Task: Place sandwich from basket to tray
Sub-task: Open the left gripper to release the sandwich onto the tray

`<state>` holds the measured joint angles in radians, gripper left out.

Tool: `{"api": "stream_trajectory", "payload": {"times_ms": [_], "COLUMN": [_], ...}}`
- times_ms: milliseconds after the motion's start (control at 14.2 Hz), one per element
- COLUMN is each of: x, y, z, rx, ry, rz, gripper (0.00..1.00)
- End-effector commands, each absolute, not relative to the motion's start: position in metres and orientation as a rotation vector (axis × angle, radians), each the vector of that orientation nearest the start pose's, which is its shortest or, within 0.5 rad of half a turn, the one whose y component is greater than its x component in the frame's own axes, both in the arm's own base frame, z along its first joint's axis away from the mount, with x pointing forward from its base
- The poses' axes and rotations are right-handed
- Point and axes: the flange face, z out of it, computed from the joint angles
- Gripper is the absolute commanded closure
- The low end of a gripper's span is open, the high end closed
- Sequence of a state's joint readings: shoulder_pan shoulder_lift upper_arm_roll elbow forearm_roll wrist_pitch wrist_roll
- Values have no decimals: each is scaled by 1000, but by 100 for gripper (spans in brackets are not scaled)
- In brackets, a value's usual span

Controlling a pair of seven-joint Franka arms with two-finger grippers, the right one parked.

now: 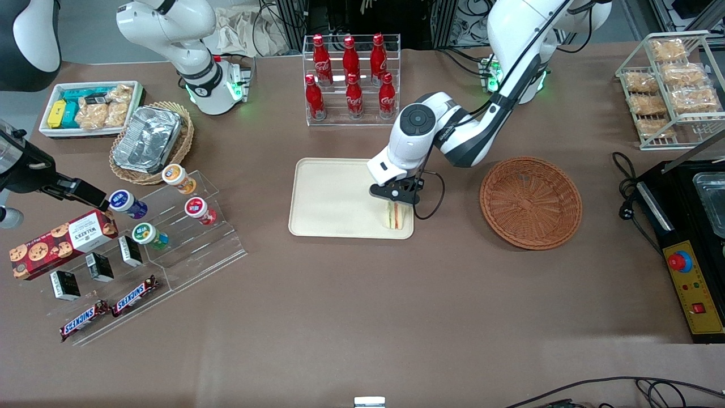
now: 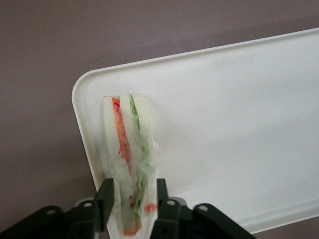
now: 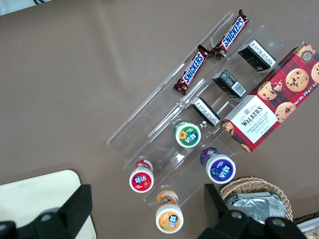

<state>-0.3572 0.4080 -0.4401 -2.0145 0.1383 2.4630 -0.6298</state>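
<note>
The sandwich (image 1: 398,216) (image 2: 130,149), a clear-wrapped wedge with orange, red and green layers, stands upright on the cream tray (image 1: 328,198) (image 2: 239,109). It is at the tray's corner nearest the front camera and the basket. My gripper (image 1: 397,207) (image 2: 132,193) reaches down over it and is opening around the sandwich, one black finger on each side of the wrap. The round reddish-brown wicker basket (image 1: 531,202) sits beside the tray toward the working arm's end, with nothing in it.
A clear rack of red cola bottles (image 1: 351,79) stands farther from the camera than the tray. A black machine (image 1: 688,243) and a wire snack rack (image 1: 668,85) lie at the working arm's end. An acrylic stand with cups and bars (image 1: 153,226) lies toward the parked arm's end.
</note>
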Motion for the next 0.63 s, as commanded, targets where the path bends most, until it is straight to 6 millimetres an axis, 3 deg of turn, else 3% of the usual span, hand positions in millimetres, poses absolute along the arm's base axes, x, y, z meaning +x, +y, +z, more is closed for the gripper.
{"api": "stream_trajectory", "payload": {"times_ms": [0, 352, 563], "x": [439, 474, 519], "y": [-425, -377, -319], "z": [293, 391, 449], "rx": [-3235, -3066, -2998], "ry": [281, 259, 233], "rz": [-85, -65, 81], "gripper": [1, 1, 1]}}
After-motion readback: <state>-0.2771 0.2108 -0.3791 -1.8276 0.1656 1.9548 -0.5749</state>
